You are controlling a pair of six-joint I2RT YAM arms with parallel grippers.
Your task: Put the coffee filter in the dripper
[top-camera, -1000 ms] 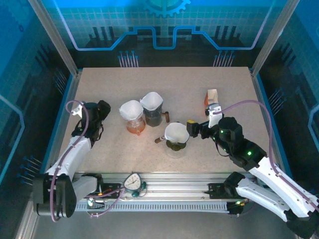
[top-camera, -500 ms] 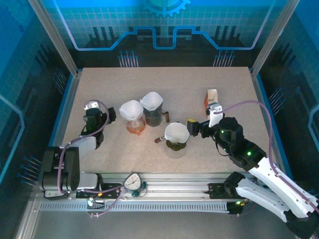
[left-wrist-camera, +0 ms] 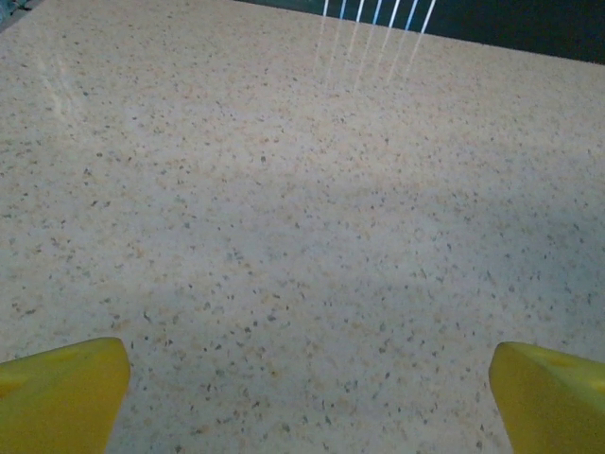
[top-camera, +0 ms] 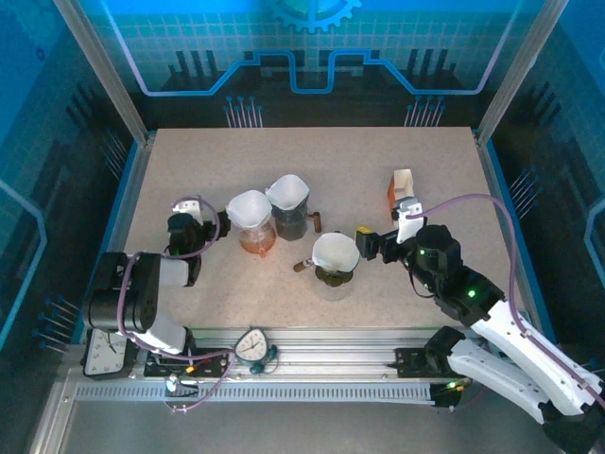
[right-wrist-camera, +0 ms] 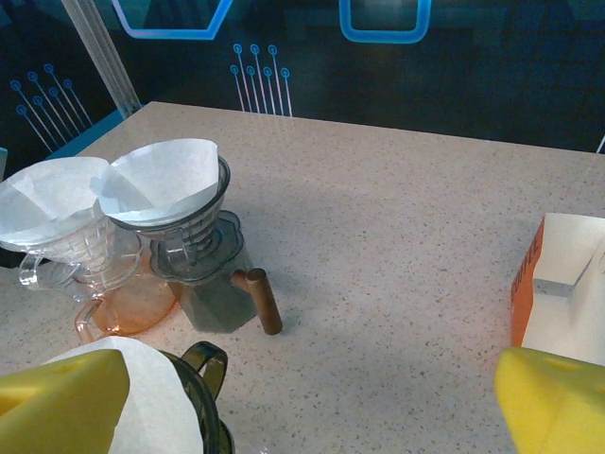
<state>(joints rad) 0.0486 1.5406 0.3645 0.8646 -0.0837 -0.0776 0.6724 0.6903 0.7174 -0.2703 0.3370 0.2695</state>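
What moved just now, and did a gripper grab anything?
The left arm lowered its gripper toward the table. The left gripper stayed open and empty. Nothing was grabbed or let go. The right gripper, open beside the front dripper, the drippers with filters and the box stayed put.

High overhead view of the table (top-camera: 378, 156); two low, close wrist views across its surface
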